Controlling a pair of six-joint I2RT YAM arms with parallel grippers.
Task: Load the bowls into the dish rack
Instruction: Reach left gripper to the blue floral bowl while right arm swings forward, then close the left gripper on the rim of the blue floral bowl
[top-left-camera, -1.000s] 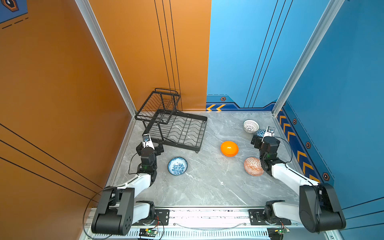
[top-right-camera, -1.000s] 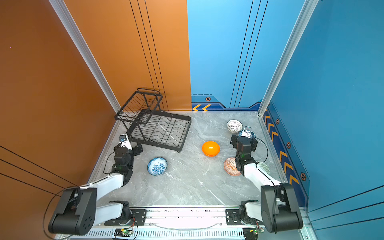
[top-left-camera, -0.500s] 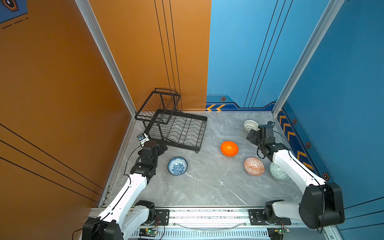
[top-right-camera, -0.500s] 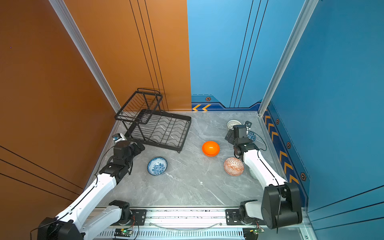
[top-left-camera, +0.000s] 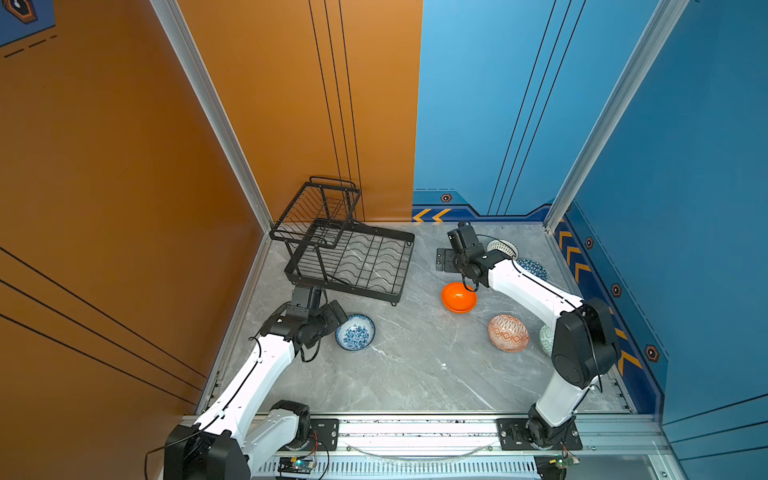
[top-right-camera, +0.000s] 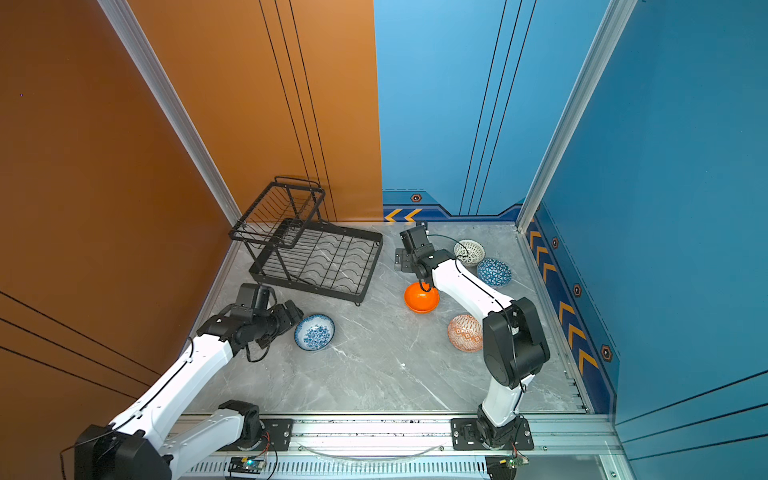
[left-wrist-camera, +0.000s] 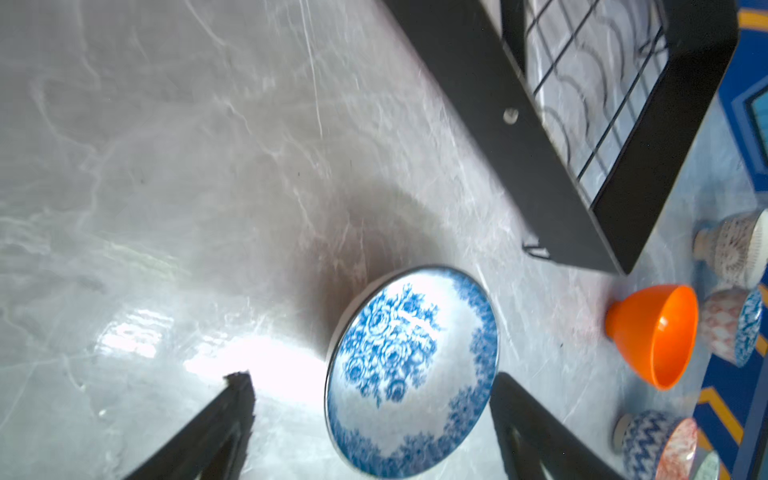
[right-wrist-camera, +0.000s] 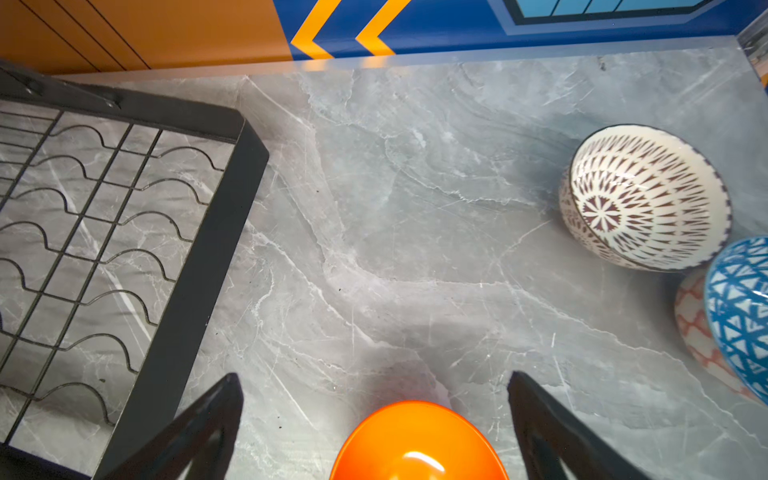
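All six bowls stand on the grey marble table (top-left-camera: 415, 374), outside the dish rack (top-left-camera: 340, 286) (top-right-camera: 307, 286). The rack is black wire, with a flat slotted lower tray and a smaller raised basket tier, and it is set in the far left corner.

The blue-white floral bowl (top-left-camera: 355, 332) (top-right-camera: 314, 331) (left-wrist-camera: 411, 374) is round and white, with a blue flower cluster at its centre and a blue band inside the rim. It sits mouth up, near the rack's front rail. The left gripper (top-left-camera: 334, 316) (left-wrist-camera: 370, 376) sits low just to the bowl's left in both top views. In the left wrist view the bowl sits between the fingers (left-wrist-camera: 507, 395), with one tip just beside the rim. Contact cannot be confirmed. The jaws are spread wide and grasp nothing.

The plain glossy orange bowl (top-left-camera: 458, 297) (top-right-camera: 421, 297) (right-wrist-camera: 419, 444) sits mouth up at mid-table, right of the rack. The right gripper (top-left-camera: 445, 261) (right-wrist-camera: 374, 378) hangs over the table just past the bowl's far edge. In the right wrist view the bowl's rim shows between the fingers (right-wrist-camera: 536, 411), short of their tips. The jaws are fully spread and carry nothing.

The white lattice bowl (top-left-camera: 503, 248) (right-wrist-camera: 644, 199) and the blue triangle bowl (top-left-camera: 532, 269) (top-right-camera: 493, 272) sit side by side near the far right wall. The orange-white geometric bowl (top-left-camera: 508, 333) lies nearer the front. The pale green bowl (top-left-camera: 546, 338) is just beside it, largely hidden by the right arm.
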